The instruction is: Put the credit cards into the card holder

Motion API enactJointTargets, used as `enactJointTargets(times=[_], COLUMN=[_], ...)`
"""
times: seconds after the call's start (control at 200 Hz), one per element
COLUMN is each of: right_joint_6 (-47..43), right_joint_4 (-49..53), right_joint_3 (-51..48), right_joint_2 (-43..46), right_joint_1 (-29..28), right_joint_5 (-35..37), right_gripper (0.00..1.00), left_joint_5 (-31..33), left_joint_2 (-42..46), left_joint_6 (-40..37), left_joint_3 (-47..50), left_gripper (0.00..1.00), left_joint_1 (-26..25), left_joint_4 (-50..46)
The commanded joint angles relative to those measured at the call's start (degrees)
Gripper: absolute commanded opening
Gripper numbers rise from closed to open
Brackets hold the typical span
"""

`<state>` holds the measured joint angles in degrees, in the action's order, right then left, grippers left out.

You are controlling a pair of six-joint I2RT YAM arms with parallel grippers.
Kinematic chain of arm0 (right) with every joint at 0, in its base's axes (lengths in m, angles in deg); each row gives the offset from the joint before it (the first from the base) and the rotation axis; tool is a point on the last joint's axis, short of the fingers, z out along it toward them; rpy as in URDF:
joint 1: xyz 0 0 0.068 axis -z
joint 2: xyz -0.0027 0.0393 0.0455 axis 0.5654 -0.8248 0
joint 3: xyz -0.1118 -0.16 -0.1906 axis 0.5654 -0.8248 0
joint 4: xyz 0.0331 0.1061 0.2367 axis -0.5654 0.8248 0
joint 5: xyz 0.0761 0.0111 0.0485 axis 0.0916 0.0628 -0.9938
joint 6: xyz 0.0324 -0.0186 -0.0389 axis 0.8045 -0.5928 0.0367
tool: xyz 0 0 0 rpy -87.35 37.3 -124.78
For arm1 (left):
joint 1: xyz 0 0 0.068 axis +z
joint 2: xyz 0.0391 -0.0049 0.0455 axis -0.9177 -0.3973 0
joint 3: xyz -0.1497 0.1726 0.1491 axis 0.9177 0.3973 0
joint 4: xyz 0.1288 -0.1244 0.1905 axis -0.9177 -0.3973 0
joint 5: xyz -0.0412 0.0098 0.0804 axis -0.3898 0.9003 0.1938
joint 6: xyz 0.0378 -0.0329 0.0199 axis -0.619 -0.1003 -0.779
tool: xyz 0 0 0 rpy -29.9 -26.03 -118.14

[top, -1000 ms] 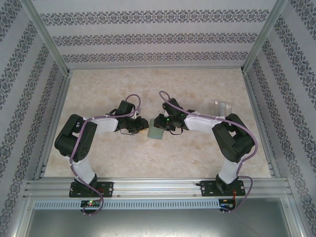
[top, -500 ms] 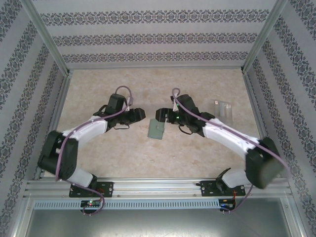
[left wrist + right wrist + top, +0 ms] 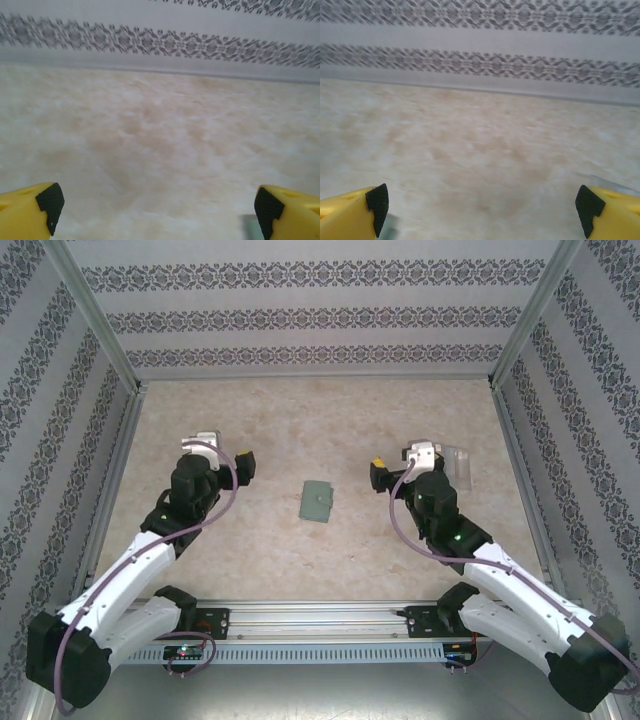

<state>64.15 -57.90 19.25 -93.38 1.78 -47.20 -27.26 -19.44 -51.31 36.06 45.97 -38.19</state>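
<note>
Both my left claw and right claw gape empty either side of the small sage-green folding card holder, and I judge the right nearer the clear plastic tray, at its 3 o'clock.

card holder: flat, table centre | credit cards: in the card holder

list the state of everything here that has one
card holder, lying flat on the table, touched by neither gripper
credit cards, inside the card holder
left gripper, open, empty
right gripper, open, empty
</note>
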Motion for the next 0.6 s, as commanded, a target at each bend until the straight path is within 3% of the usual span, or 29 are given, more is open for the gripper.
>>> enactJointTargets(times=[0.0,0.055,0.115,0.23,0.365,0.495,0.595], right_joint_6=[-9.05,-8.82,-6.22,-6.52,-4.25,-4.06,-7.16], right_joint_4=[-12.77,-18.16,-16.95,-20.19,-25.78,-35.45,-33.68], right_joint_3=[-6.21,-8.98,-10.76,-12.30,-12.93,-13.42,-10.14], right_joint_2=[1.42,-0.17,-2.67,-7.93,-15.07,-23.08,-26.53], right_joint_1=[4.80,8.67,12.75,16.49,21.88,23.91,24.39], right_joint_5=[0.43,-2.81,-5.73,-6.82,-12.29,-14.53,-15.66], right_gripper=[0.98,0.98,0.98,0.98,0.98,0.98,0.98], left_joint_5=[5.22,1.97,-1.94,-1.29,-5.46,-8.29,-10.87], left_joint_2=[-4.38,-7.08,-9.22,-14.36,-20.63,-25.33,-29.92], left_joint_6=[-16.64,-16.11,-14.60,-15.38,-13.11,-11.05,-10.59], left_joint_3=[8.15,9.18,8.38,10.30,8.94,10.06,10.54], left_gripper=[0.99,0.99,0.99,0.99,0.99,0.99,0.99], left_joint_1=[1.01,3.71,6.61,9.86,15.05,18.65,20.73], left_joint_4=[18.78,19.88,18.11,26.74,27.79,33.12,39.14])
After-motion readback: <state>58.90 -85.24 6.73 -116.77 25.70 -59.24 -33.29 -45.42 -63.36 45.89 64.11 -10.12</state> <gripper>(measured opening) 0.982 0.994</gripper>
